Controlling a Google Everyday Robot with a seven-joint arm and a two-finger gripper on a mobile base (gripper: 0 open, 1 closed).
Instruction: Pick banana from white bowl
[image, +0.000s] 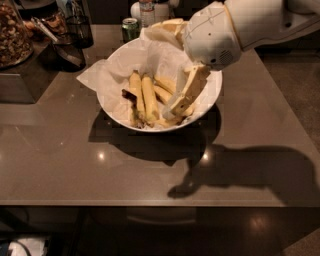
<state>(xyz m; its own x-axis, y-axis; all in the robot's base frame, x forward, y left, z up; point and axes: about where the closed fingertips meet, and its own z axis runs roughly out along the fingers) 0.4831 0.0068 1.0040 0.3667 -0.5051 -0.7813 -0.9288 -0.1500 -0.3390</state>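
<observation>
Your tabletop (75, 150) is the biggest thing here, a broad glossy brown slab filling most of the view, with the arm's shadow lying across its right side. Your white arm (265, 17) reaches in from the upper right corner and ends in a rounded wrist above the far right rim of the bowl. The white bowl (106, 105) sits on the tabletop a little left of centre, lined with crinkled white paper (125, 62) that spills over its left edge. Your hand (162, 70) hangs over the right half of the bowl, spread wide and holding nothing: one finger stretches leftward above the far rim, and the other angles down into the bowl on the right. The banana (142, 95), a slim yellow pair with a dark stem showing at its left side, lies inside the bowl to the left of the lowered finger and apart from it. A second yellow banana (162, 92) lies between the pair and that finger; you cannot tell whether the finger touches it. A green can (130, 27) stands just behind the bowl.
</observation>
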